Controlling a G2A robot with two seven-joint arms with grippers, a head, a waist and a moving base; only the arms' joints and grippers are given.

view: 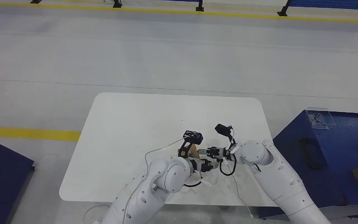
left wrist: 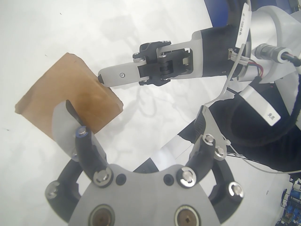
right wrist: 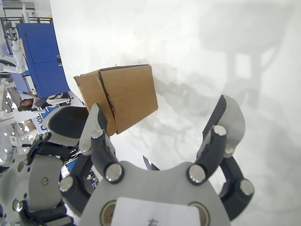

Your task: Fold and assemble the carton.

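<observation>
A small brown carton [view: 193,150] lies on the white table [view: 140,123] near its middle, folded into a box shape. In the right wrist view its end flaps [right wrist: 105,99] meet along a ragged seam. My left gripper [left wrist: 134,109] is open, with one finger [left wrist: 63,116] against the carton's [left wrist: 68,90] side. My right gripper [right wrist: 160,103] is open wide. One of its fingers [right wrist: 98,118] touches the flap end of the carton [right wrist: 131,90]. In the left wrist view that finger [left wrist: 117,75] is at the middle of the carton's upper right side.
A blue cabinet [view: 319,151] with a clear box [view: 320,117] on it stands to the right of the table. Another blue block [view: 11,168] sits at the left. The table's front edge [view: 168,203] runs close below both wrists.
</observation>
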